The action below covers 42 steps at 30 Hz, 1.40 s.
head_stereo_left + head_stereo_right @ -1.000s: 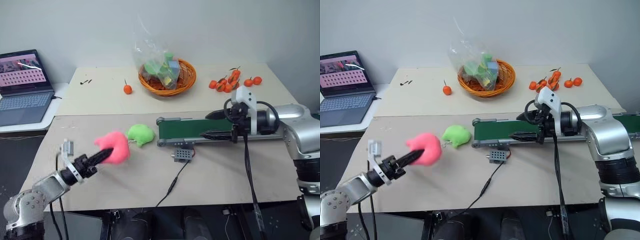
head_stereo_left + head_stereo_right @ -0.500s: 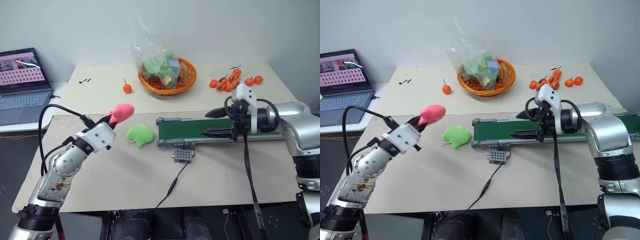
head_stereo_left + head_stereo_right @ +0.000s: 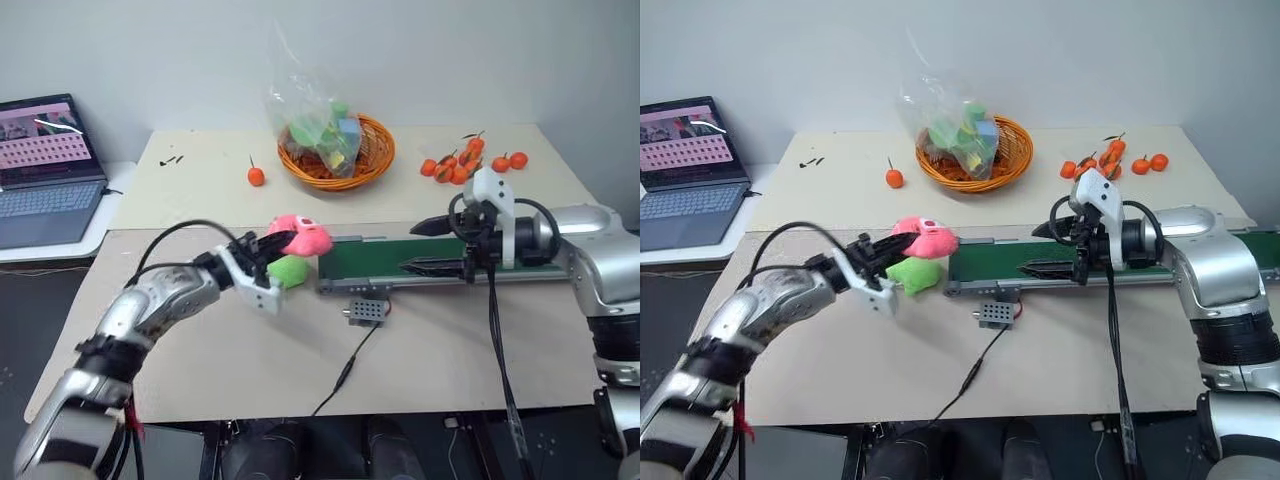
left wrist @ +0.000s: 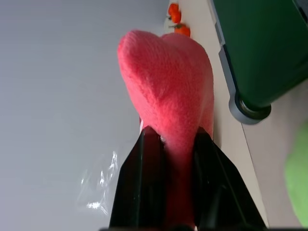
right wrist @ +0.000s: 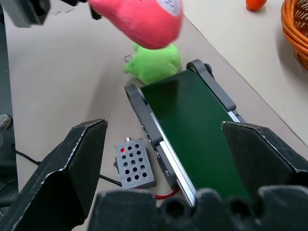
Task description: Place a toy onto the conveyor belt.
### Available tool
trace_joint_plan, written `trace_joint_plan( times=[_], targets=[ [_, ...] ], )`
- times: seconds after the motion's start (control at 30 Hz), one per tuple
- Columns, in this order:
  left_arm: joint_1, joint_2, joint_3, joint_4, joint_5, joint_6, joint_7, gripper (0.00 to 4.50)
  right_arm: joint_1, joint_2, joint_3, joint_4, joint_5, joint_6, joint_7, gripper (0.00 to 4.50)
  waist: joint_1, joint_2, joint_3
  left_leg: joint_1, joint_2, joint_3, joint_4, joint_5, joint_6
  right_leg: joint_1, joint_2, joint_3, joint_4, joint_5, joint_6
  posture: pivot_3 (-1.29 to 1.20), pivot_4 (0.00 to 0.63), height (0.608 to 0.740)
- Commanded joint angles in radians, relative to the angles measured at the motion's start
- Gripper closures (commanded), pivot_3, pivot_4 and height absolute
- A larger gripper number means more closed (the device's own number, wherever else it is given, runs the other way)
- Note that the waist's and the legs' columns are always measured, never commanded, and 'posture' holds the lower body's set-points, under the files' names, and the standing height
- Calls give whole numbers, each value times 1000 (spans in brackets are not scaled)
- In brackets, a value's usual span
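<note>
Left gripper (image 4: 168,144): clamped on the toy (image 3: 300,236), you see it pinched.
Right gripper (image 3: 425,247): jaws apart above the conveyor belt (image 5: 192,125).
Right wrist view: you see the control box (image 5: 134,163).

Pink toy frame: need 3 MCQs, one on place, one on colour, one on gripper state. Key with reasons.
1. Where is the pink toy?
A. in the basket
B. held above the table by the conveyor belt's left end
C. beside the laptop

2. What colour is the plush lying on the table under it?
A. lime green
B. blue
C. white

3. How is the right gripper?
A. shut on the pink toy
B. shut on an orange
C. open, holding nothing, over the belt

Key: 1 B, the left gripper pinches it just short of the belt's end roller. 2 A, green plush shows beneath the toy. 3 C, its fingers stand spread with only belt between them.
</note>
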Motion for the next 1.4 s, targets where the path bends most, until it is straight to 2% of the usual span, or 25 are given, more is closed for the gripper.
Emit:
trace_joint_plan(
  times=[0.03,0.17,0.33,0.7,0.8,0.83,0.87,1.03,1.07,1.1,1.37,1.4],
  targets=[
    [-148,-47,-74,194,66,-81,82,3860,27,-26,-64,-75,36,33,-28,0,-2,0,0,0,0,2,0,0,1,0,0,0,0,0,0,0,150,740],
    [-257,-109,-145,382,95,-147,128,3860,64,-42,-96,-120,59,63,-55,0,-7,0,0,0,0,6,1,-2,3,-1,-1,0,0,1,2,0,150,740],
    [-345,-165,-219,515,149,-180,212,3860,113,-73,-141,-170,83,96,-78,0,-3,-1,0,0,0,9,2,-3,5,-2,-1,0,0,2,3,0,150,740],
    [-401,-205,-315,621,212,-197,310,3860,153,-99,-174,-212,125,126,-122,0,-2,-1,0,-1,0,10,6,-3,5,-1,-1,1,-1,5,5,0,150,740],
    [-406,-199,-343,630,212,-236,275,3108,157,-103,-174,-215,129,125,-126,0,-2,-1,0,-2,0,10,8,-3,5,-1,-1,1,-1,6,6,0,150,740],
    [-405,-197,-345,635,203,-244,261,2586,158,-104,-174,-215,129,123,-126,0,-3,-1,0,-2,0,11,8,-3,6,-1,-1,1,-1,6,6,0,150,740],
    [-405,-194,-347,636,199,-248,253,2421,157,-104,-173,-213,128,121,-126,0,-4,-1,0,-2,0,11,9,-3,6,0,-1,1,-1,7,6,0,150,740],
    [-398,-171,-332,639,154,-268,202,493,139,-101,-155,-199,128,110,-127,0,-4,-1,0,-3,0,11,15,-4,8,0,-1,1,1,7,7,0,150,740],
    [-394,-163,-326,636,141,-272,189,277,134,-99,-149,-193,125,106,-126,0,-5,-1,0,-3,0,11,15,-5,8,0,-1,1,0,8,7,0,150,740],
    [-388,-155,-320,635,126,-269,171,106,129,-97,-143,-187,123,102,-125,0,-6,-1,0,-3,0,11,15,-6,11,0,-1,2,0,8,7,0,150,740],
    [-349,-110,-257,624,5,-221,47,106,77,-89,-98,-131,105,66,-105,0,-10,-1,0,-1,1,11,15,-7,12,0,0,1,2,10,6,0,150,740],
    [-334,-115,-221,625,-79,-222,-14,106,71,-88,-93,-127,103,64,-102,0,-10,-1,0,-2,1,11,16,-7,12,0,0,1,1,10,6,0,150,740]
  ],
)
